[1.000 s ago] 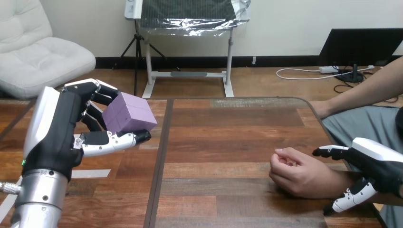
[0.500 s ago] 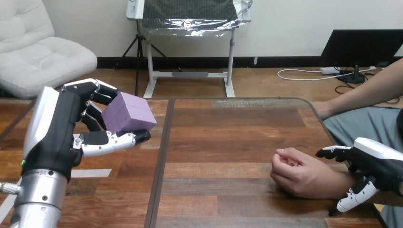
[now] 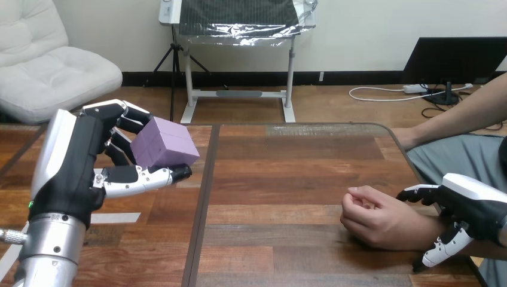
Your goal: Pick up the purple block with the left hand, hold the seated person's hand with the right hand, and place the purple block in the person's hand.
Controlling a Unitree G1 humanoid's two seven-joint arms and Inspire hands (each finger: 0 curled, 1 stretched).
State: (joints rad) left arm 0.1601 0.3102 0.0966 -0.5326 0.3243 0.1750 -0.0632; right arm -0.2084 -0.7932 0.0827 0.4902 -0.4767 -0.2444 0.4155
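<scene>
My left hand is raised over the table's left part, shut on the purple block. The fingers curl behind the block and the thumb runs under it. The person's hand rests on the table at the right as a loose fist, knuckles toward the table's middle. My right hand sits at the person's forearm just behind the wrist, straddling it from the right edge. Whether it grips the forearm I cannot tell. About a third of the table's width separates the block from the person's hand.
The wooden table has a dark seam running front to back beside my left hand. White tape strips lie on its left part. The person's other arm reaches in at the far right.
My right hand has drawn slightly to the right along the person's forearm. The left hand and the block have barely moved. The person's hand lies as before.
</scene>
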